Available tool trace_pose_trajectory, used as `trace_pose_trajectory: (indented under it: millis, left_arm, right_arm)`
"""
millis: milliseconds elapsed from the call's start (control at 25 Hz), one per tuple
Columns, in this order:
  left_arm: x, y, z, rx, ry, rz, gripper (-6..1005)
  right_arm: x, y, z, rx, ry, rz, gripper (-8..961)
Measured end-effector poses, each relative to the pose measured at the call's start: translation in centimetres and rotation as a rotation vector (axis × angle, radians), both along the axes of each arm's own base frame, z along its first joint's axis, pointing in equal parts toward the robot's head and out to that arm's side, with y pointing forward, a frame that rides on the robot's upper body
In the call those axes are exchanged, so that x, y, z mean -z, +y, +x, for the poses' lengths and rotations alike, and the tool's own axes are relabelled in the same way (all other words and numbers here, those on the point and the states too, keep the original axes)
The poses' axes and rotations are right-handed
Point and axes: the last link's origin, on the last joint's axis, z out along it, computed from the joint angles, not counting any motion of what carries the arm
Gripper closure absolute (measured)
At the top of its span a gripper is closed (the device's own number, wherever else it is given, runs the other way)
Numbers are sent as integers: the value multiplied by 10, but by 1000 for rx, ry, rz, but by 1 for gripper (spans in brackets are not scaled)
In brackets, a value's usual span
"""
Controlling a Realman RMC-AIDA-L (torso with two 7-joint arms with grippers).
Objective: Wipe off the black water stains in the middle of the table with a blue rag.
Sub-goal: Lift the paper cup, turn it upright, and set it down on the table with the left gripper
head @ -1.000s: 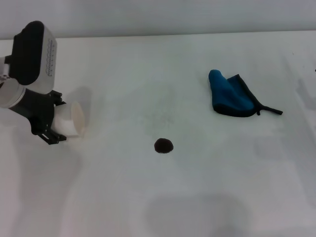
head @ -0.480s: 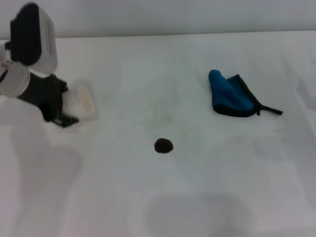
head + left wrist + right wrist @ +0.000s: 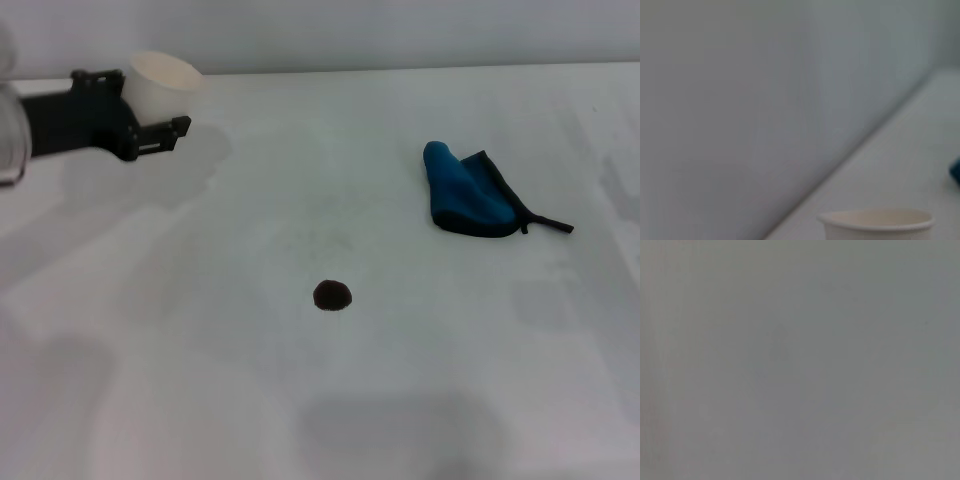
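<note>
My left gripper (image 3: 150, 105) clamped on white paper cup (image 3: 160, 85), far left. Bunched bright blue rag (image 3: 465, 190) lies far right, nearer my unseen right arm; small dark stain (image 3: 331, 294) between.

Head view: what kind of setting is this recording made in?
Probably a staged test bench, not a lived-in room: a bare white table against a plain wall, with only a dark stain, a blue rag and a paper cup in the left gripper.

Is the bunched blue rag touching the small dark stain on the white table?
Apart. The head view shows bare white table between the bunched blue rag and the small dark stain.
</note>
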Motion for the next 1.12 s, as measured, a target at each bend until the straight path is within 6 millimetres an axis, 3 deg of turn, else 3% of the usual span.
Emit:
trace_pose_trajectory:
  millis: [360, 560, 920, 1120]
  left_arm:
    - [18, -56, -52, -50, -313, 293, 330]
    - [31, -74, -71, -134, -345, 443, 331]
    - [42, -74, -78, -259, -351, 551, 332]
    - [56, -63, -80, -366, -281, 532, 331]
  right_arm:
    - [-1, -1, -3, -25, -3, 4, 96]
    - [0, 1, -6, -44, -8, -6, 96]
    - [6, -2, -8, -53, -4, -35, 97]
    - [7, -3, -8, -51, 4, -38, 97]
